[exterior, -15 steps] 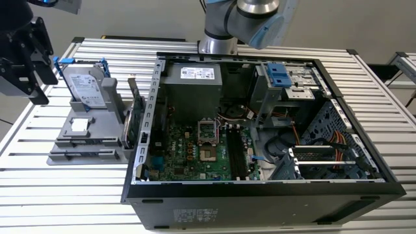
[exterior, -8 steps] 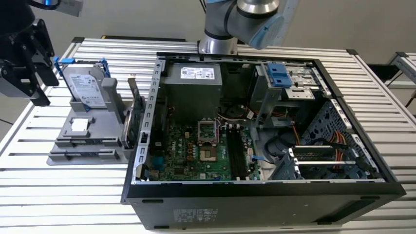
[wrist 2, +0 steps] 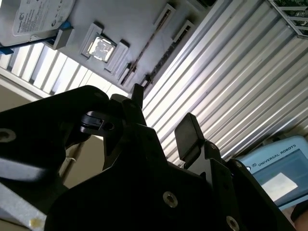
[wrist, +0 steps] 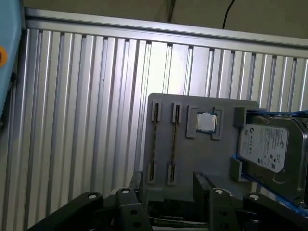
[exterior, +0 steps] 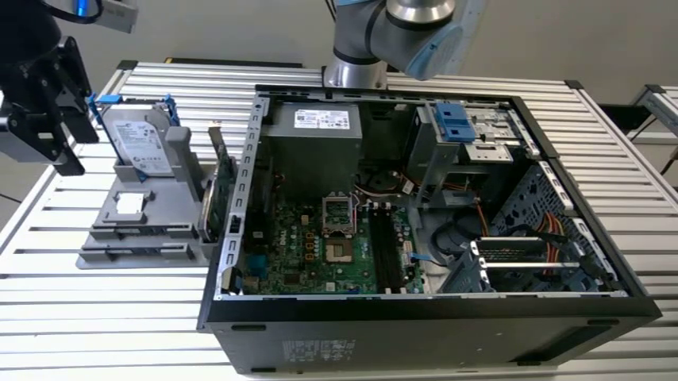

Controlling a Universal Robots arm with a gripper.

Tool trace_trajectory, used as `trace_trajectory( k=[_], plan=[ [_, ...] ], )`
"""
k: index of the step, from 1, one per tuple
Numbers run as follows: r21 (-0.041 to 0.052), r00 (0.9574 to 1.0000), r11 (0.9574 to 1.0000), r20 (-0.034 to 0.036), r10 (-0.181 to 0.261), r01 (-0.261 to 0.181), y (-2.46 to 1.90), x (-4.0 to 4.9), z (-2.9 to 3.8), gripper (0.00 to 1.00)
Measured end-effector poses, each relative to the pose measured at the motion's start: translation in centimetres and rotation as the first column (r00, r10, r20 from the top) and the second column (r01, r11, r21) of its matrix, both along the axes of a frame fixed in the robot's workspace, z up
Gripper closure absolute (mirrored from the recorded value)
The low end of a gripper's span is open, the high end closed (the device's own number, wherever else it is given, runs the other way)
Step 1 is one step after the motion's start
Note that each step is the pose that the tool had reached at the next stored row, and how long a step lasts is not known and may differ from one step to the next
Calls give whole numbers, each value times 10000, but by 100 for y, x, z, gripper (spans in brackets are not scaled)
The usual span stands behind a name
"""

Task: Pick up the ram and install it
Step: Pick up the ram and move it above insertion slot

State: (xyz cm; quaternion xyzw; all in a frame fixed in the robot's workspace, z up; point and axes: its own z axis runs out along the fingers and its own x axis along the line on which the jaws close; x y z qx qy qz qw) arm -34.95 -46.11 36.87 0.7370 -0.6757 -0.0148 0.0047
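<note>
The ram is a thin stick seen edge-on in a long slot of the grey holder, and a second thin stick sits in the slot beside it. In the second wrist view the ram is a dark line on the holder. My gripper hovers open just short of the slots' near ends, with nothing between its black fingers. In the exterior view the gripper hangs at the left, above and beside the holder.
A silver hard drive in a blue-clipped frame stands on the holder, beside a small square chip. A green card stands on edge against the open computer case, whose motherboard lies exposed. Ribbed aluminium table all around.
</note>
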Motion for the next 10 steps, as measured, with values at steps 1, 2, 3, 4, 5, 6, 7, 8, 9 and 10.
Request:
trace_trajectory(
  k=[1,2,3,4,5,6,7,8,9,10],
  plan=[
    [0,10000,10000,0,0,0,1,0,-6,0],
    [0,10000,10000,0,-1,1,2,0,-13,0],
    [-2,10000,10000,-1,-1,1,3,0,-19,0],
    [-4,10000,10000,-1,-3,3,6,0,-25,0],
    [-5,10000,10000,-1,-4,4,8,0,-31,0],
    [-6,10000,10000,-1,-3,3,9,0,-37,0],
    [-9,10000,10000,-1,-4,4,10,0,-43,0],
    [-11,10000,10000,-1,-5,5,12,0,-49,0],
    [-13,10000,10000,-1,-6,6,13,0,-55,0],
    [-14,10000,10000,-1,-5,5,14,0,-61,0]
  ],
)
